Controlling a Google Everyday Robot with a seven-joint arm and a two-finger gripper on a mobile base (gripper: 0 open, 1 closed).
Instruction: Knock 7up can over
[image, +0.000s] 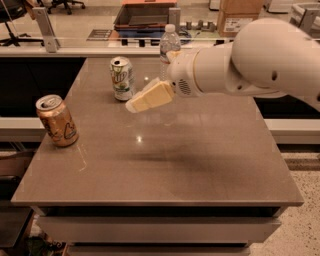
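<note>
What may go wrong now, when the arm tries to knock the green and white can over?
The gripper hovers just beside the 7up can, which stands near the far edge of the table: once tipped, it may roll off. The water bottle stands close behind the arm and may get bumped.

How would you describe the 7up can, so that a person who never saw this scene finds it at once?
Look at the grey table; toward its far edge the 7up can stands upright, close to the cream end effector and left of the clear plastic bottle. It is white and green with a silver top, unlike the orange-gold can near the left edge.
</note>
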